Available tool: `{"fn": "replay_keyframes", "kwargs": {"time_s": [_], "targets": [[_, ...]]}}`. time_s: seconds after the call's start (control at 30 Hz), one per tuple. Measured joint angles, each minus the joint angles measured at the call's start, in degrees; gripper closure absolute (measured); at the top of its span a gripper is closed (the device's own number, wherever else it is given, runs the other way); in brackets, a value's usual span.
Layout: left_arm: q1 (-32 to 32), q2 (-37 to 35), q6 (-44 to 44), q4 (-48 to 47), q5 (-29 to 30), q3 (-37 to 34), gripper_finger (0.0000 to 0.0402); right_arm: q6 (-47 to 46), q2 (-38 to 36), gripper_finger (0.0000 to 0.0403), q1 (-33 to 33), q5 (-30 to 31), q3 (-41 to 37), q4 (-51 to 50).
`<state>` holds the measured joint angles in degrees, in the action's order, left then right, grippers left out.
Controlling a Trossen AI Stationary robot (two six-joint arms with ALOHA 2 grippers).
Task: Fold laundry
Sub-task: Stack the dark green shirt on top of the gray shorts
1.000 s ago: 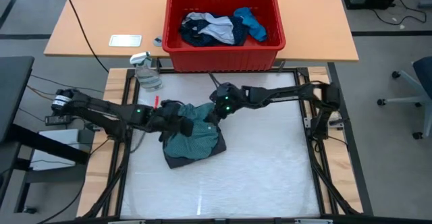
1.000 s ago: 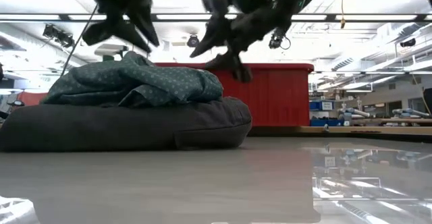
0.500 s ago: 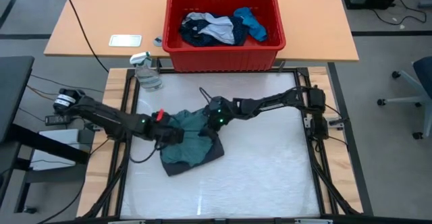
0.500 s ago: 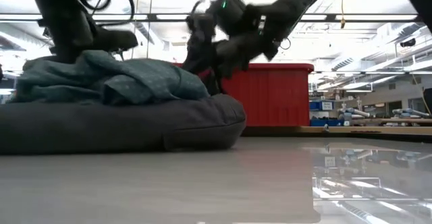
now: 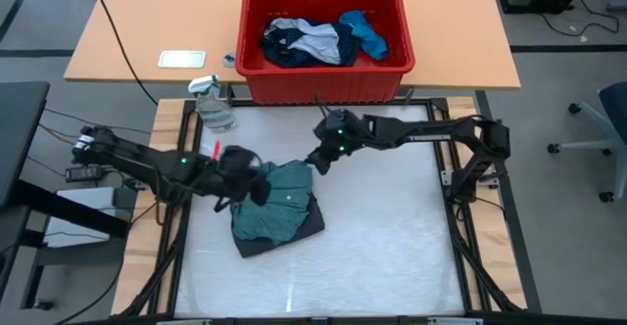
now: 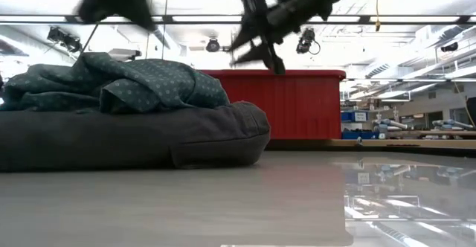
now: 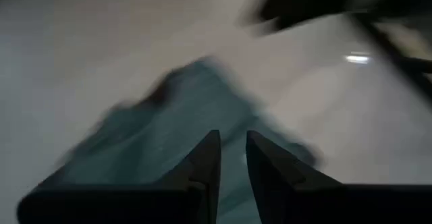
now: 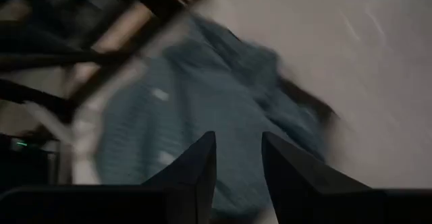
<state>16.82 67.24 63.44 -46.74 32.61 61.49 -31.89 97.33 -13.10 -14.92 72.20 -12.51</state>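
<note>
A crumpled teal-green shirt lies on top of a dark grey piece, which rests flat on the table left of centre. In the low view the shirt sits heaped on the grey piece. My left gripper hovers over the pile's left far corner, narrowly open. My right gripper hangs above the pile's far right corner, open, clear of the cloth. Both wrist views are blurred and show the teal shirt below the fingers.
A red bin beyond the table's far edge holds a bright blue piece, a whitish piece and a navy piece. A clear spray bottle stands at the far left corner. The table's right half is bare.
Both grippers dropped onto the far side of the pile about half a second ago, then rose off it again. The right gripper drew back toward the far right. The pile has shifted a little toward the near side, the teal shirt now more spread on the grey piece.
</note>
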Motion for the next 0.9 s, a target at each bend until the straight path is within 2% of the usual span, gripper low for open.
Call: {"fn": "replay_keyframes", "kwargs": {"time_s": [0.1,0.23,0.4,0.53,0.7,0.9], "targets": [[-1.7,3.0,-12.7,18.6,-5.0,-3.4,0.0335,-0.6,0.2,0.0277,-2.2,-1.2,-1.9,-1.1],[-4.7,10.1,-16.0,31.8,-13.8,-8.5,0.0352,-2.1,-0.7,0.0277,-4.7,-4.0,-4.4,-0.8],[-5.2,19.0,-10.7,32.5,-20.6,-12.1,0.0374,-0.9,-4.5,0.0277,-5.5,-4.4,-5.1,-1.9],[-3.5,22.2,-4.8,34.8,-20.8,-15.5,0.0387,0.8,-7.6,0.0277,-6.5,-4.0,-5.3,-3.5],[-0.9,20.3,-0.5,37.5,-19.5,-21.2,0.0392,2.6,-11.8,0.0277,-7.9,-1.8,-5.3,-6.4],[6.2,12.7,4.6,31.9,-19.2,-28.2,0.0392,4.3,-16.3,0.0277,-10.1,-2.7,-5.3,-8.6]]}}
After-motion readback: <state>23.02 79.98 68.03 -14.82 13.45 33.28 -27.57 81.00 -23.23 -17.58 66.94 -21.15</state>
